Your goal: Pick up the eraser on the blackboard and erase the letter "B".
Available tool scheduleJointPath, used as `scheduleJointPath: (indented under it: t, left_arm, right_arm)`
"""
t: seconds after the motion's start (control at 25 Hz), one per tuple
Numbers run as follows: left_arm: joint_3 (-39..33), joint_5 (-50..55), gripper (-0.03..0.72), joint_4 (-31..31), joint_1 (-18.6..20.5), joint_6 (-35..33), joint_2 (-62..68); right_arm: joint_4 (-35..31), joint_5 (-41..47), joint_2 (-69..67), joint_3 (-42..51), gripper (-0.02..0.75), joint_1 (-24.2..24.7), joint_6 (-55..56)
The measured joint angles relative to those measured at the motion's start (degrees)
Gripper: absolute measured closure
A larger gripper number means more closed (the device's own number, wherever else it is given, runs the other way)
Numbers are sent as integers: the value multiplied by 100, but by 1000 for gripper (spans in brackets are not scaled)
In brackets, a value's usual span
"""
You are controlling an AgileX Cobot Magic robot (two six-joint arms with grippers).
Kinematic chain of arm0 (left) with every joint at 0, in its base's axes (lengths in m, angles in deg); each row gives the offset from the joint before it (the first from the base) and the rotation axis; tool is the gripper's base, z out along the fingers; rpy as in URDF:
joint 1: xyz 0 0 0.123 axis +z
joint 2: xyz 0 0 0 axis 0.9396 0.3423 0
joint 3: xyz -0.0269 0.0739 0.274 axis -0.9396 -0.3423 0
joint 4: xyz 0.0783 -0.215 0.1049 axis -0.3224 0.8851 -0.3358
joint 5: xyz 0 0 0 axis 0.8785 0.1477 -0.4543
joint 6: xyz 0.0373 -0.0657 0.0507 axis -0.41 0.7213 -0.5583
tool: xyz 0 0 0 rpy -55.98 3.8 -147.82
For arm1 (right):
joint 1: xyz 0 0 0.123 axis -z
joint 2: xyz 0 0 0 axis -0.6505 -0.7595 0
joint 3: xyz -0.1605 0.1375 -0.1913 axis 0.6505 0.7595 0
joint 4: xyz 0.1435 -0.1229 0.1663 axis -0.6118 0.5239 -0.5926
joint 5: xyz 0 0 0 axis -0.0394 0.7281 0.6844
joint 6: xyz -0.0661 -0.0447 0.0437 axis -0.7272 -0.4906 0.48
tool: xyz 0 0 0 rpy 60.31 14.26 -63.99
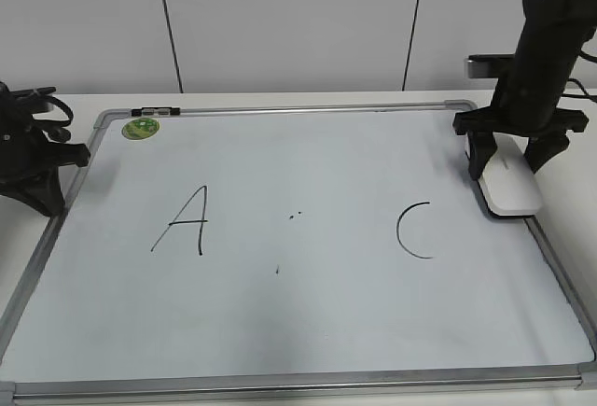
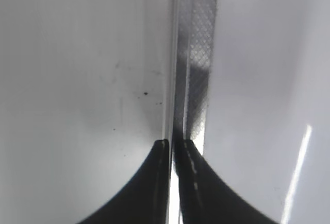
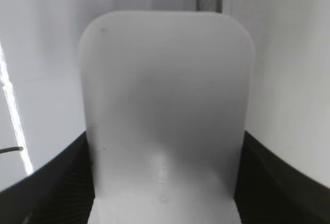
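Eraser point(image 1: 509, 185) lying at the right edge of the whiteboard point(image 1: 308, 331), partly over the grey frame, its far end hidden behind the right gripper point(image 1: 511, 156). Flanked on both sides by the black fingers point(image 3: 46, 183); whether pads press the plastic or merely sit beside it, hard to tell, since the contact line falls in shadow at the bottom of the right wrist view. Top of the eraser point(image 3: 165, 105) fills that view, blurred, lettering not readable.

Letter "B" not to be made out: only a few faint black specks point(image 1: 295, 216) between the "A" point(image 1: 185, 223) and the "C" point(image 1: 415, 230).

Left gripper point(image 1: 37, 159) parked at the board's left edge, cut off by the picture border, details lost in black. Seen from the left wrist, fingertips point(image 2: 192, 157) drawn nearly together, a thin bright sliver between them, nothing pinched; frame strip point(image 2: 198, 54) running straight ahead, out of focus.

Green round magnet point(image 1: 141, 128) near the upper left corner, print too small to read.
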Motion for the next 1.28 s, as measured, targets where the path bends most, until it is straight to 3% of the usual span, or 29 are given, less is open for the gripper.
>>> scheduleJointPath:
  t: [1.28]
  left_arm:
    - [0,13,655,0,0,0,0]
  right_arm:
    - [-41,-35,-242,11,206,0,-143]
